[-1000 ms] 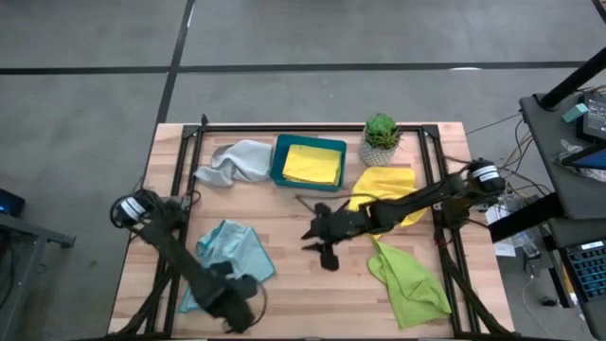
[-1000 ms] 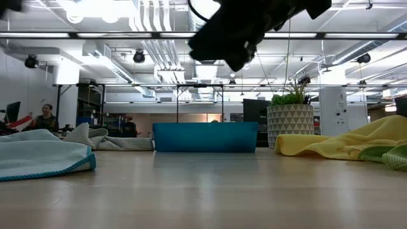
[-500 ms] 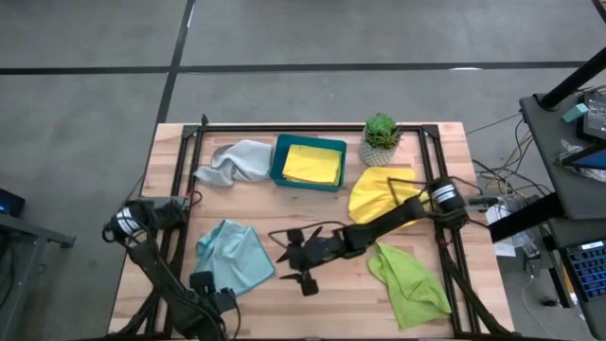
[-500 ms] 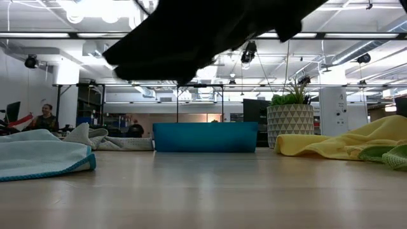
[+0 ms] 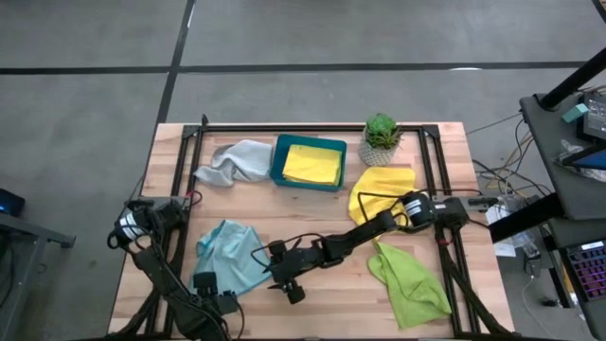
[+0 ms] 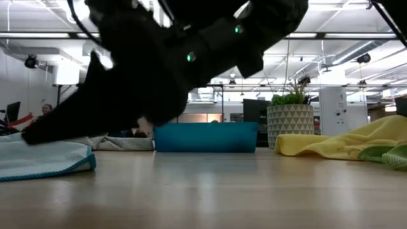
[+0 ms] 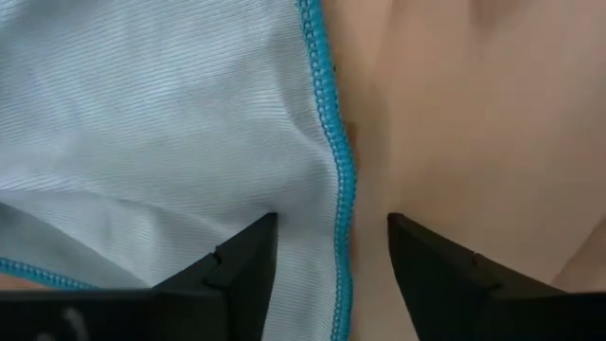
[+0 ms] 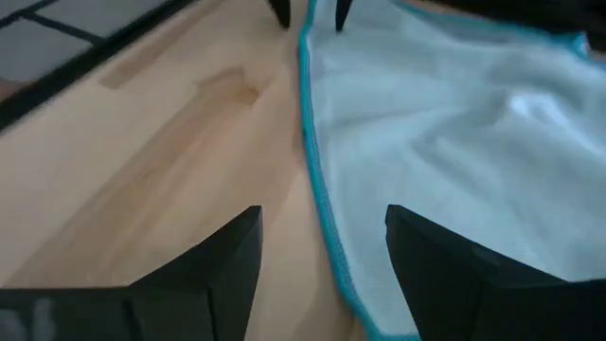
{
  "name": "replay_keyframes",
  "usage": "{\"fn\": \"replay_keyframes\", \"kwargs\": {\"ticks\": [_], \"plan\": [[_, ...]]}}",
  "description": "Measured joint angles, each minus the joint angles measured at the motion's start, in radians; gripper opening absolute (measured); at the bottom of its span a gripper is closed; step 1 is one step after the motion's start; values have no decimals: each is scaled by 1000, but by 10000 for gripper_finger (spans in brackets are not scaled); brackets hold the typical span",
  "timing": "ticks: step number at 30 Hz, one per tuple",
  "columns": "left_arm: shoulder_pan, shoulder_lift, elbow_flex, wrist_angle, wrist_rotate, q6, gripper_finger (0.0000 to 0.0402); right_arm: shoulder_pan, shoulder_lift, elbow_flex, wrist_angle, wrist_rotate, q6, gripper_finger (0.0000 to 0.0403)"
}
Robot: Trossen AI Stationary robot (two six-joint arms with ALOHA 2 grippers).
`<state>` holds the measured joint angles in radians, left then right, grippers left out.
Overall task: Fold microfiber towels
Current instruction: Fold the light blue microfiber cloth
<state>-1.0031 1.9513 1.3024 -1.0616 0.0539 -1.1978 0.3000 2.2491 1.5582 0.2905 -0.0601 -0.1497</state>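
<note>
One towel of the five counts as done, in our judgement: a yellow towel [image 5: 313, 164] lies flat and squared inside the teal tray [image 5: 277, 163] at the far edge of the surface [image 5: 312, 218]. Four remain loose on the surface. The grey towel [image 5: 234, 161] is bunched just beside the tray on the left. The second yellow towel [image 5: 381, 192] is crumpled near the potted plant [image 5: 381, 138]. The lime green towel [image 5: 409, 279] is spread unevenly near the right front corner. The light blue towel [image 5: 231, 258] lies rumpled at the left front, and it is the one in hand.

We have both arms at this towel. The left gripper [image 7: 330, 248] is at the towel's near edge; its jaws stand apart, straddling the blue-stitched hem, one finger over cloth and one over bare wood, with nothing clamped. The right gripper [image 8: 322, 242] reaches across from the right side to the towel's right-hand edge; its jaws are likewise spread on either side of the hem and hold nothing.

We judge the step to be the approach for a two-point pickup of the hem. No fold has been made in this towel. Remaining work: close on the hem, fold, stow, then repeat for the grey, yellow and lime green towels.
</note>
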Motion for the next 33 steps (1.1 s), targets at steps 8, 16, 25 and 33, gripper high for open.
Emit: {"fn": "replay_keyframes", "kwargs": {"ticks": [8, 16, 25, 33], "plan": [[1, 0, -3, -4, -13, -1, 101, -27, 62, 29, 1, 2, 24, 212], [3, 1, -6, -12, -47, -4, 10, -57, 72, 38, 2, -2, 74, 110], [10, -20, 31, -31, -70, 2, 1, -47, 28, 35, -95, -56, 45, 10], [11, -116, 65, -32, -198, 1, 0, 29, -166, 32, -343, 46, -62, 9]]}}
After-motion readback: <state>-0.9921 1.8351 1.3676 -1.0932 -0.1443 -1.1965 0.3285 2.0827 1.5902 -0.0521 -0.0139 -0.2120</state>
